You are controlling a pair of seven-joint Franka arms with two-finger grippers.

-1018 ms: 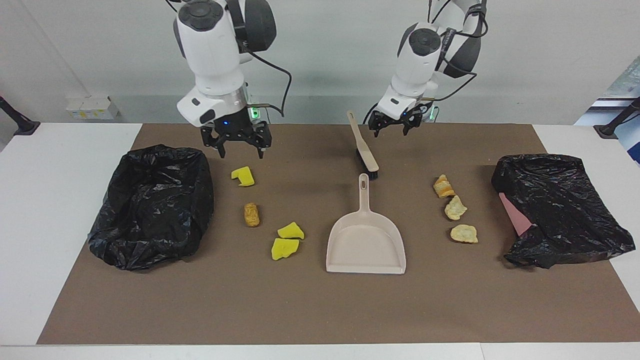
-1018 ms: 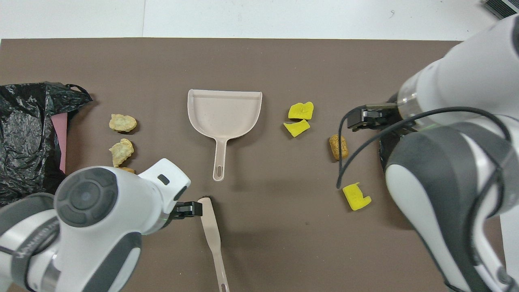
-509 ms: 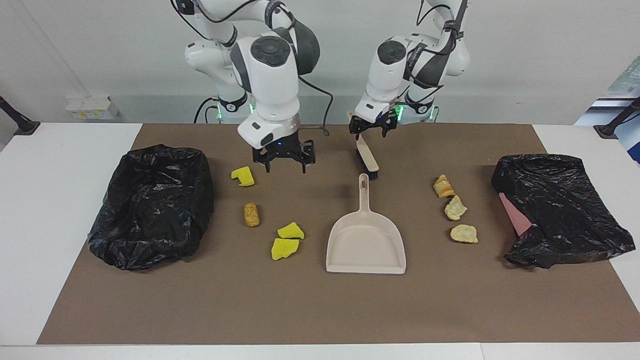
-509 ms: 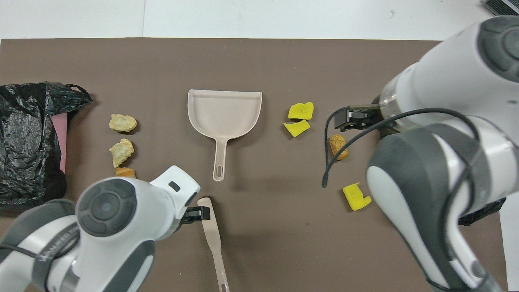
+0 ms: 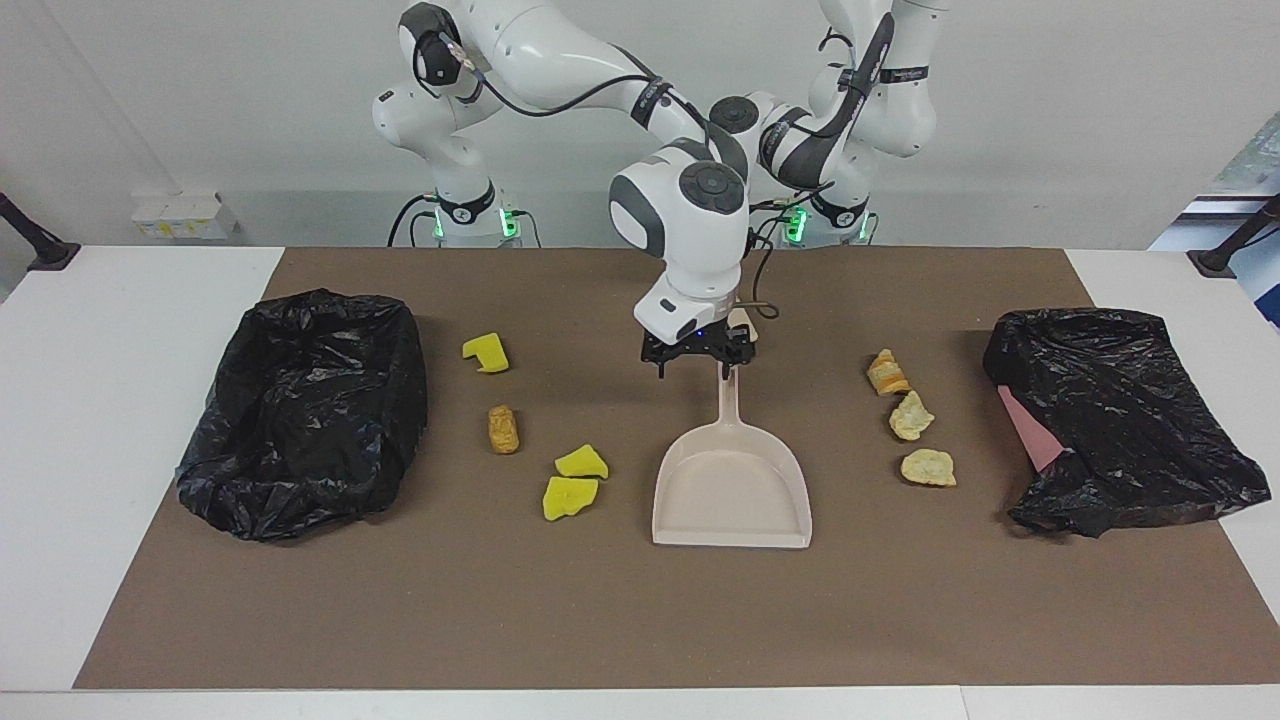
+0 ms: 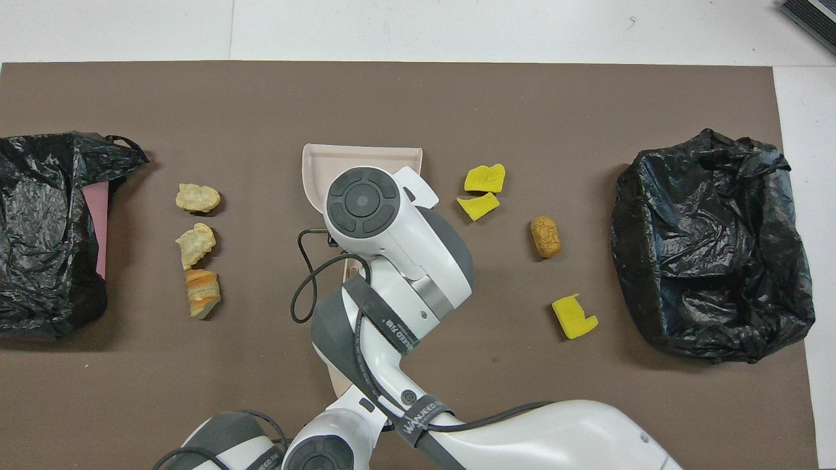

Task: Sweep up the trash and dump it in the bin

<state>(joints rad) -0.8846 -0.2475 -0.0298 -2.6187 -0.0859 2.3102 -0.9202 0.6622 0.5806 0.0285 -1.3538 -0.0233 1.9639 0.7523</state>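
- My right gripper [image 5: 692,364] hangs over the thin end of the dustpan [image 5: 730,490] handle. Its fingers [image 5: 661,366] are apart and hold nothing. The handle end sits right by one finger, not clearly between the two, so a pinch could miss or push the pan crooked.
- I cannot see my left gripper. The right arm hides it. Only a bit of the brush [image 5: 742,322] peeks out by the fingers. The two arms are very close and could bump.
- The trash is all on the mat. The yellow sponge chunks [image 5: 581,462] and brown nugget [image 5: 504,428] lie off to one side of the fingers, toward the bin [image 5: 300,410]. The bread lumps [image 5: 911,415] lie off to the other side.
- A sliding pan could knock the nearest chunks away.
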